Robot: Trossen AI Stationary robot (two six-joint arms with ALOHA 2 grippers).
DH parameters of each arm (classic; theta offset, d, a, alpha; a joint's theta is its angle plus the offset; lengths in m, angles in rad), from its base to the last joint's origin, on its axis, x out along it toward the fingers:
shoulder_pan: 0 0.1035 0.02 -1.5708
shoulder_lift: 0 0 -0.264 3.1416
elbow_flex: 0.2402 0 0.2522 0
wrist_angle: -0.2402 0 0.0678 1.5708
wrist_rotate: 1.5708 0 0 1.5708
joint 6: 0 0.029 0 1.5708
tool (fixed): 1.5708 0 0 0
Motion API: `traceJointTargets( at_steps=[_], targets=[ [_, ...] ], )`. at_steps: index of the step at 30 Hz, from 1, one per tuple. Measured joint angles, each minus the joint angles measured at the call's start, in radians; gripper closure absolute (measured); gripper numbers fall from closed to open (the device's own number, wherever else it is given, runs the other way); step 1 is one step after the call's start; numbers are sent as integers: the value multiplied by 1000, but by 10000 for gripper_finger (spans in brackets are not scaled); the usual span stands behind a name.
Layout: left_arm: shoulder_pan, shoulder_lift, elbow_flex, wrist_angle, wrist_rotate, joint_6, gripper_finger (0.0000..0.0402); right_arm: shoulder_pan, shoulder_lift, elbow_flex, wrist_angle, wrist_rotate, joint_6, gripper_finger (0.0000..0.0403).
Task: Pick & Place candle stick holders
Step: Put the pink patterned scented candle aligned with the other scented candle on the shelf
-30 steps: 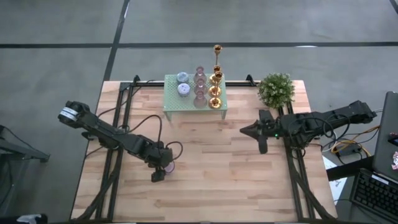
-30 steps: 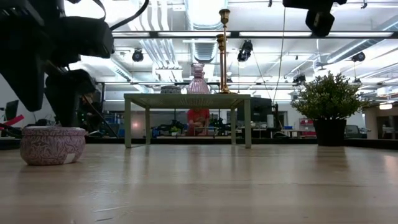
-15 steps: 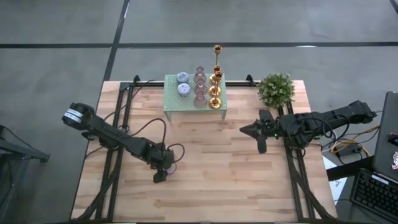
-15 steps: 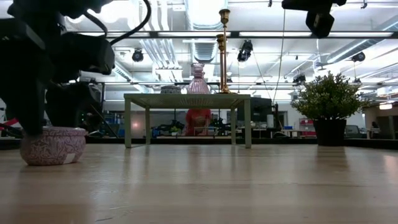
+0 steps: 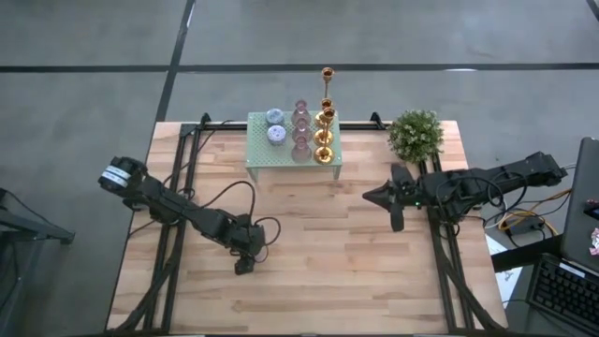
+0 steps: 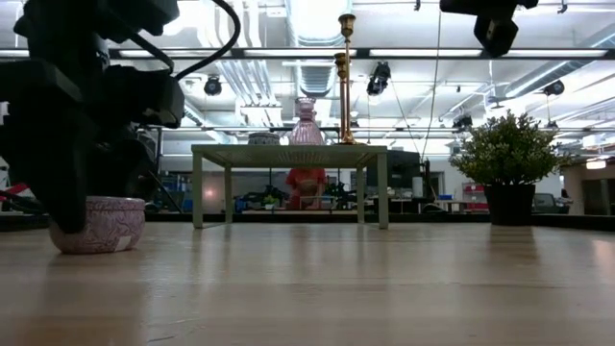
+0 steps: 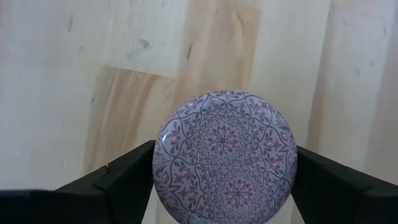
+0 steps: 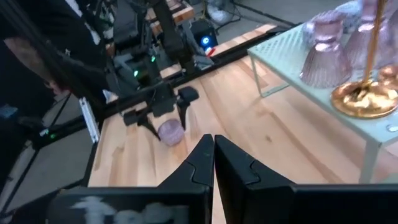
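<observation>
A mauve patterned round holder point(image 7: 225, 155) stands on its base on the wood table, near the left point(image 6: 108, 226). My left gripper point(image 5: 247, 255) is lowered over it, open, with one dark finger point(image 7: 124, 180) on each side of its round wall. My right gripper point(image 5: 372, 197) hangs shut above the table's right half and holds nothing. Gold candlesticks point(image 5: 324, 131), pink glass holders point(image 5: 300, 131) and pale blue round holders point(image 5: 275, 126) stand on the pale green mesh rack point(image 5: 262, 159) at the far middle. My left gripper has its fingers on either side of the mauve holder's round side wall point(image 7: 163, 163), coming steeply from above. The holder's top hides the fingertips, so I cannot tell whether they touch the wall. The holder stands upright on the table.
A bushy green potted plant point(image 5: 416, 134) stands at the far right, close to my right arm. Bare wood lies between the rack and the near edge point(image 5: 337, 281). Black frame rails point(image 5: 178, 187) run along both table sides.
My left gripper has come down over the mauve holder, until its fingers reach past the holder's top on both sides. In the low view the holder now stands a little farther toward the table's right than before.
</observation>
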Motion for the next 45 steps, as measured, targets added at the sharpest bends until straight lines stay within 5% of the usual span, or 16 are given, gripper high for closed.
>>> traceJointTargets(
  at_steps=[14, 23, 28, 37, 41, 45],
  targets=[
    [0, -5, -29, 36, -13, -53, 85, 1, -119, -186, 9, 77, 89, 394],
    [2, -5, -35, 78, -25, -63, 90, 0, -209, -359, 165, 83, -146, 394],
    [12, -1, -16, 71, -27, -68, 91, -2, -234, -456, 201, 111, -118, 394],
    [49, -1, 29, 32, 13, -100, 91, -4, -278, -685, 735, -78, -290, 394],
    [67, -2, 54, 26, 22, -112, 92, -4, -281, -685, 727, -207, -315, 394],
    [93, -4, 93, 24, 26, -114, 92, -4, -280, -685, 708, -224, -311, 394]
  ],
)
